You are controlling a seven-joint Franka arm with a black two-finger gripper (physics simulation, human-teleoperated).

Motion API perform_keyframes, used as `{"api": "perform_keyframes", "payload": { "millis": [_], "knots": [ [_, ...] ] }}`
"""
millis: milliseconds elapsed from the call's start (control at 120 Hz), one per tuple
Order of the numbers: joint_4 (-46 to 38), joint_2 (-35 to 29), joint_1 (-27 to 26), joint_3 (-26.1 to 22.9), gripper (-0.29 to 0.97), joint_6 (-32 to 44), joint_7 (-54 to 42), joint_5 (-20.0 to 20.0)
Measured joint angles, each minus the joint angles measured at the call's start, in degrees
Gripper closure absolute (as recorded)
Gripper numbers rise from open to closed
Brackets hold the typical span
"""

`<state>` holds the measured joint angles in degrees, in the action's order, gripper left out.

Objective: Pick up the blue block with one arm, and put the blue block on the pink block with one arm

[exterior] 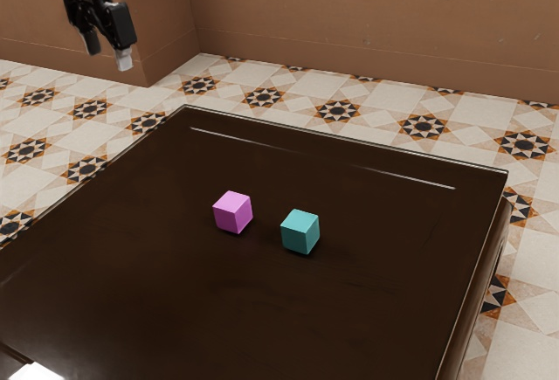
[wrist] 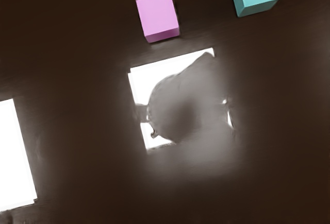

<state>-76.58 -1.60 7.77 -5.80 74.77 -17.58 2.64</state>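
Your gripper point(exterior: 109, 53) hangs fingers apart and empty; grip the blue block point(exterior: 300, 231), likely light and rigid, across two opposite flat side faces.

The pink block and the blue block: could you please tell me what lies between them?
Only bare tabletop lies between the pink block and the blue block; the exterior view shows them standing apart.

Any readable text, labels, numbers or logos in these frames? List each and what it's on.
None to read.
The blue block and pink block have plain faces.
The dark table is unmarked.
The gripper shows no legible marking.
The floor tiles carry star patterns only, no writing.
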Motion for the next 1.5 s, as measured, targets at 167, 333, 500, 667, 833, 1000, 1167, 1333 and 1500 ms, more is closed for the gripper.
{"api": "perform_keyframes", "payload": {
  "millis": [167,333,500,667,833,1000,1167,1333,1500],
  "knots": [
    [-0.5,0.9,1.6,-2.2,0.00,-1.3,-4.8,-1.2],
    [-13.7,-6.7,-2.8,-8.2,0.00,-0.8,-10.0,-4.1],
    [-22.0,-2.3,-5.9,-11.6,0.00,11.3,-22.9,-4.6],
    [-20.8,4.4,-7.8,-12.6,0.00,19.8,-36.2,-3.8],
    [-19.4,8.4,-10.3,-12.7,0.00,24.1,-49.0,1.5],
    [-18.9,14.4,-9.8,-12.3,0.00,27.1,-58.6,1.0],
    [-17.0,18.1,-9.8,-12.0,0.00,30.1,-61.7,-0.6],
    [-16.8,21.9,-9.7,-10.1,0.00,33.0,-62.7,-1.9],
    [-12.7,26.9,-9.8,-8.4,0.00,35.2,-63.5,-2.6]
  ]
}}
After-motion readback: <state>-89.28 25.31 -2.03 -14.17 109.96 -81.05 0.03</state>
